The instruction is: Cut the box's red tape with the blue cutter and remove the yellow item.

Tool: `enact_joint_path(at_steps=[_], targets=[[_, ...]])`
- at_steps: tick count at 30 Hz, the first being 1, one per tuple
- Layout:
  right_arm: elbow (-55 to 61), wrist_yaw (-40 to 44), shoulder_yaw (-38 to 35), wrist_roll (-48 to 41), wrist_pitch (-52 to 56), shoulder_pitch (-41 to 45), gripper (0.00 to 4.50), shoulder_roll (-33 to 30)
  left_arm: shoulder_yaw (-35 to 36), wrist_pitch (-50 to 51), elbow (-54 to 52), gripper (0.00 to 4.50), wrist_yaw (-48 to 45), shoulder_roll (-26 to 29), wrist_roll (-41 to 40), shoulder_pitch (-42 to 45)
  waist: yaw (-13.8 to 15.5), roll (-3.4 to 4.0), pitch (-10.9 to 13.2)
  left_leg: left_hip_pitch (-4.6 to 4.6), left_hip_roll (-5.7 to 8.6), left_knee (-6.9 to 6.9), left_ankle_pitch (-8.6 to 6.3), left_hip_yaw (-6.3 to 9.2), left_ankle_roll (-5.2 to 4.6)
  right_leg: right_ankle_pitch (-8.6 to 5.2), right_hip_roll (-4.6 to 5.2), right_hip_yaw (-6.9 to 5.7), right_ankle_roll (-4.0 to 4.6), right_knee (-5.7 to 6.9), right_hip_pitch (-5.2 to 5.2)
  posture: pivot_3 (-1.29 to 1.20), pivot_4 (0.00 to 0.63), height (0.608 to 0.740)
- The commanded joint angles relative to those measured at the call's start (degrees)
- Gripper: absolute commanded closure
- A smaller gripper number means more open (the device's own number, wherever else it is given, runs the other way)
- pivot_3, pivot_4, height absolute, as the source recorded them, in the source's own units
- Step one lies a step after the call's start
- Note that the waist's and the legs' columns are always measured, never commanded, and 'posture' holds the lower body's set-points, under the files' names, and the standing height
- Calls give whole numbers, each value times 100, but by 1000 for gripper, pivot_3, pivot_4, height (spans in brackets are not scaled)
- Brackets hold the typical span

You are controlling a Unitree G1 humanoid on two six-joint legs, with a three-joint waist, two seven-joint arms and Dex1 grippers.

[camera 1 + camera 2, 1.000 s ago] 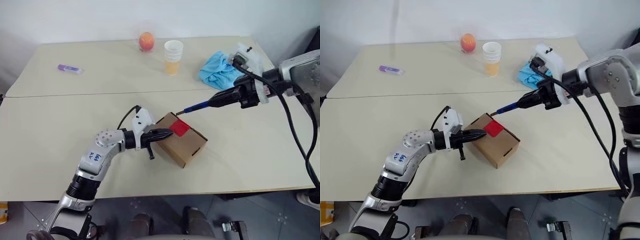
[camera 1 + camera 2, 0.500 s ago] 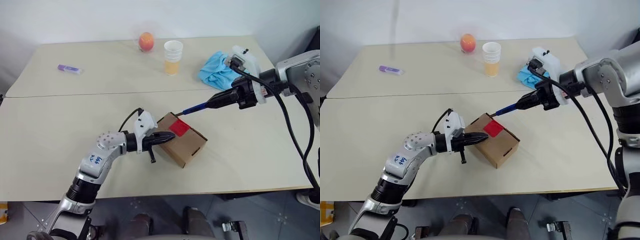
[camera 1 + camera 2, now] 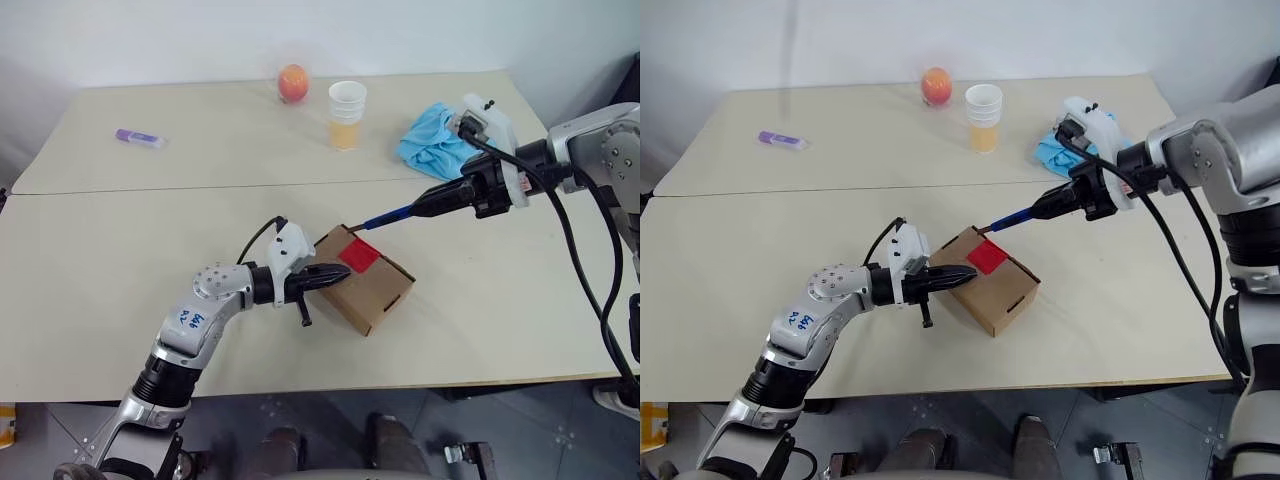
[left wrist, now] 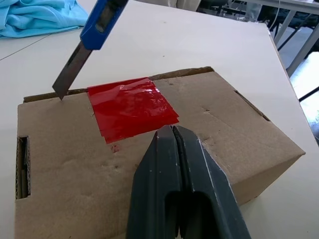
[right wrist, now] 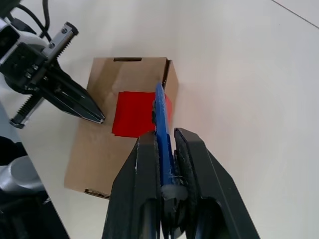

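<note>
The brown box [image 3: 372, 290] lies in the middle of the near table with the red tape [image 3: 359, 255] on its lid. My left gripper [image 3: 340, 271] is shut and empty, its tips resting on the lid [image 4: 234, 129] at the edge of the red tape [image 4: 130, 107]. My right gripper [image 3: 432, 203] is shut on the blue cutter [image 3: 392, 215]. The cutter's blade [image 4: 69, 72] touches the lid at its far edge, right beside a corner of the tape. From the right wrist, the cutter [image 5: 160, 112] points over the tape [image 5: 130, 121]. The yellow item is in sight beyond the near table's edge, at the bottom left of both eye views.
On the far table stand an orange-red fruit [image 3: 292, 82] and a paper cup [image 3: 346, 114]. A blue cloth [image 3: 432, 142] lies at the far right behind my right arm, and a purple marker [image 3: 138, 138] at the far left. A seam runs between the two tabletops.
My right wrist has rolled slightly while the cutter's tip stays at the box's far edge. The left gripper keeps resting on the lid.
</note>
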State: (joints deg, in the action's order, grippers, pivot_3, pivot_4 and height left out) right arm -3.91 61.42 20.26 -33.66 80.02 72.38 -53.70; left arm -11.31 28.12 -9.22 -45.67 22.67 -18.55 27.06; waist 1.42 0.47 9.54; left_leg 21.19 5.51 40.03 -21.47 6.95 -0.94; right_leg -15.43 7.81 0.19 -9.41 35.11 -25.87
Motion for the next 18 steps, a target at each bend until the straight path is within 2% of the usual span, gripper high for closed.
enact_joint_path(at_steps=[1,18], targets=[[252,71,-55,42,-2,-2,4337,-118,-154,169,-26,4500,60,22,97,-217,0,0,0,0,0,0,0,0,0,0,0,0,0,0,0,0,150,740],[74,145,-309,-3,187,97,4337,-92,-153,160,-29,4500,92,34,82,-244,3,0,0,-2,0,1,0,0,0,0,0,0,0,0,2,0,150,740]])
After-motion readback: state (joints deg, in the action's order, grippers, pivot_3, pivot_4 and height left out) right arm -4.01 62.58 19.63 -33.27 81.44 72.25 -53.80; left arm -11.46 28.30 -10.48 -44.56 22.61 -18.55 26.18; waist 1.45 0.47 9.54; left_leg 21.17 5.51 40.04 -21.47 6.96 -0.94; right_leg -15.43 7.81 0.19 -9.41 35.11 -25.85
